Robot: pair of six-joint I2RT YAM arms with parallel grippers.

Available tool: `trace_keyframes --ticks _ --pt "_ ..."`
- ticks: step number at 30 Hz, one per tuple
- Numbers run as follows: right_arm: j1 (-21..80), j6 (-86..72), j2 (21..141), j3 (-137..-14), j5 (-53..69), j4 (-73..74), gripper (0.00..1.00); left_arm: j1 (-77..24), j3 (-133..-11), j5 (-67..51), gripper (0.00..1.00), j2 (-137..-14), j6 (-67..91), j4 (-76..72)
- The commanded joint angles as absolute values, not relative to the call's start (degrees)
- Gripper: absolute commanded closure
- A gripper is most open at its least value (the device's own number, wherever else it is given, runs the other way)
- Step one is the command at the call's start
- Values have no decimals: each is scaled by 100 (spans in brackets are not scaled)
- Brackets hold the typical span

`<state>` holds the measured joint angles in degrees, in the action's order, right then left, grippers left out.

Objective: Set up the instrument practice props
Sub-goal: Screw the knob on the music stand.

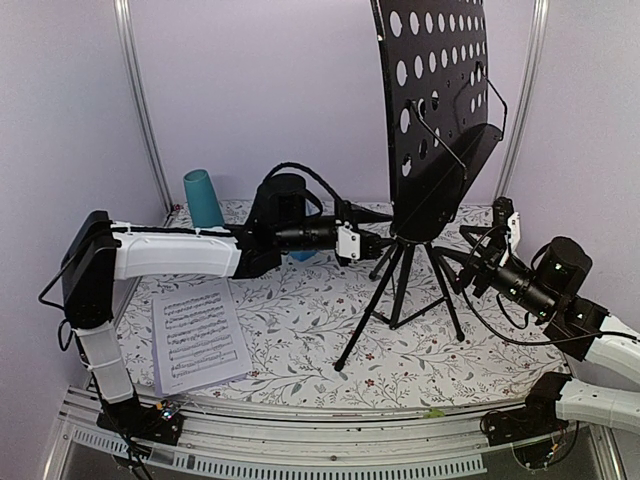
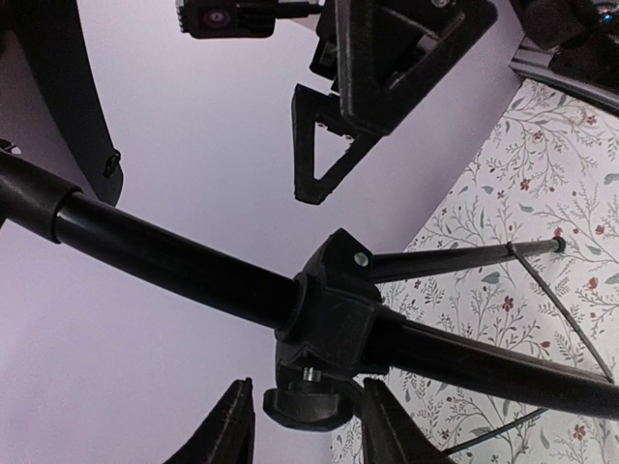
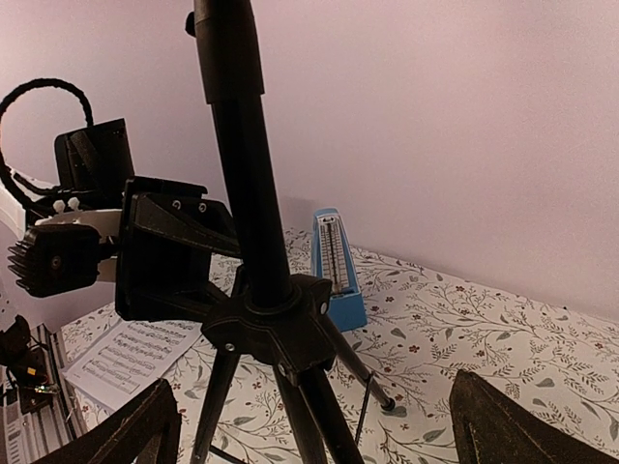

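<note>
The music stand (image 1: 445, 175) stands upright right of centre on the worktop (image 1: 300, 320); left fingers (image 2: 227, 435) flank its hub knob (image 2: 308, 401), perhaps touching, I cannot tell; right fingers (image 3: 126, 430) gape wide, holding nothing; the sheet-music page (image 1: 198, 335) lies near left; the metronome (image 3: 337, 271) stands beyond the stand.

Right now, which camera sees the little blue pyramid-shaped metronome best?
The right wrist view: the small blue pyramid metronome shows almost whole, standing just beyond the black tripod music stand. The top view catches only a blue sliver under the left arm, likely it. The left wrist view doesn't show it.
</note>
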<state>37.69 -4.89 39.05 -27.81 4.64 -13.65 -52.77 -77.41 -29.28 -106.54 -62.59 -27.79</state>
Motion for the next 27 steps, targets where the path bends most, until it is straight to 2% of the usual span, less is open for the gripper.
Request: trace_keyframes --ticks 1,9,14,24,27 --pt "3744 -466 3845 -2980 457 -1307 1 -5353 -7655 -2942 64 -10758 -6321 -2989" --pt "3744 -475 3832 -2969 466 -1301 1 -5361 -7714 -2945 76 -10823 -6220 -2997" --pt "3744 -479 3805 -2965 449 -1274 1 -5372 -7808 -3093 80 -10787 -6048 -2630" --pt "3745 -467 3856 -2936 484 -1244 1 -5390 -8000 -3233 80 -10732 -5225 -2124" --pt "3744 -357 3851 -2915 234 -1198 1 -5379 -7960 -3234 73 -10619 -5004 -2178"
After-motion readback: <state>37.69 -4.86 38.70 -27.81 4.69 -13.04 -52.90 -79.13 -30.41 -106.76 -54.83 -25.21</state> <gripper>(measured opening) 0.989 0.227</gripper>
